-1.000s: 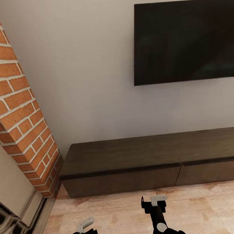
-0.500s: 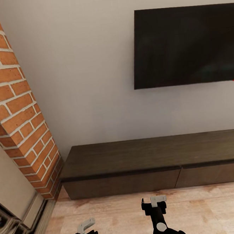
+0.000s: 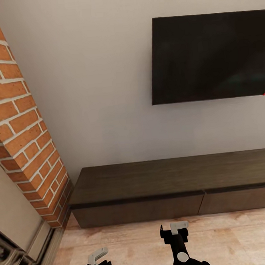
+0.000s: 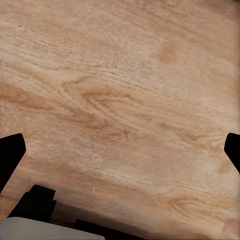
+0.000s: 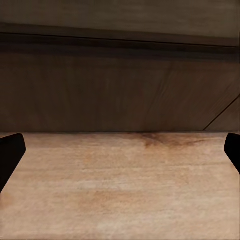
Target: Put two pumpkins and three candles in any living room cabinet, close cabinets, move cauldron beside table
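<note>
The cabinet (image 3: 152, 178) is a long, low, dark brown unit against the wall, and its two visible drawer fronts (image 3: 139, 210) sit flush and shut. My right gripper (image 3: 171, 228) is open over the floor just in front of it. In the right wrist view the cabinet front (image 5: 120, 85) lies straight ahead between the spread fingertips (image 5: 10, 152). My left gripper (image 3: 99, 260) hangs lower and further left, open, and its wrist view looks down on bare floor boards (image 4: 125, 100). Pumpkins, candles and cauldron are out of view.
A black TV (image 3: 210, 57) hangs on the white wall above the cabinet. A red brick fireplace column (image 3: 20, 130) with a pale surround (image 3: 16, 223) stands at the left. Light wooden floor (image 3: 238, 239) runs in front of the cabinet.
The whole picture has slid downward a little, so the camera has moved. Both grippers keep their places and stay open.
</note>
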Motion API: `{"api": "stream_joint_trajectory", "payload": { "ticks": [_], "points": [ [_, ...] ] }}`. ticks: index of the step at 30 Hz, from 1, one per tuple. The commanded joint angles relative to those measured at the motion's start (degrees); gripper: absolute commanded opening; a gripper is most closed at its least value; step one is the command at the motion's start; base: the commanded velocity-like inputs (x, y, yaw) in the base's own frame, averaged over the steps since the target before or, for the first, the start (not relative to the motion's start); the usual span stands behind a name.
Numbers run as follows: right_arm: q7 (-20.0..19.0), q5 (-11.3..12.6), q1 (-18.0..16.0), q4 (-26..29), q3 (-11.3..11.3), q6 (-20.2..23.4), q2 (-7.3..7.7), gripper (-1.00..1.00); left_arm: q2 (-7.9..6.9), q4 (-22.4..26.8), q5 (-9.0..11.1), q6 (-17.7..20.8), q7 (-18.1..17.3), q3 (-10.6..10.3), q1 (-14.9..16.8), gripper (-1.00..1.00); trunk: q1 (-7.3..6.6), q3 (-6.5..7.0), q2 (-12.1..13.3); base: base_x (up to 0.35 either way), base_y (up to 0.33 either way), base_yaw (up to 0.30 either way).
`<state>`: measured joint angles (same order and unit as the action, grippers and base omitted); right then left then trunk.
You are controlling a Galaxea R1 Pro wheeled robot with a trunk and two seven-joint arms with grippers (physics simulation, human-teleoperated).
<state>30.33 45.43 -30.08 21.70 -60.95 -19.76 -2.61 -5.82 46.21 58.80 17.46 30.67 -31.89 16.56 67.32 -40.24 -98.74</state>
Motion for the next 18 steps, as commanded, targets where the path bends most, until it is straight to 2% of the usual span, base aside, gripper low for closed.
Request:
{"api": "stream_joint_trajectory", "payload": {
  "ticks": [1,18],
  "points": [
    [0.27,0.54,-0.07,0.01,-0.48,-0.28,0.00,1.00,-0.07,0.11,0.35,0.05,0.44,-0.27,0.05,1.00,-0.23,0.13,0.39,0.000,0.000,0.000],
    [0.08,0.45,-0.07,0.01,-0.48,-0.37,0.15,1.00,-0.07,0.11,0.35,0.04,0.44,-0.27,0.05,1.00,-3.96,3.18,7.20,0.000,0.000,0.000]
  ]
}}
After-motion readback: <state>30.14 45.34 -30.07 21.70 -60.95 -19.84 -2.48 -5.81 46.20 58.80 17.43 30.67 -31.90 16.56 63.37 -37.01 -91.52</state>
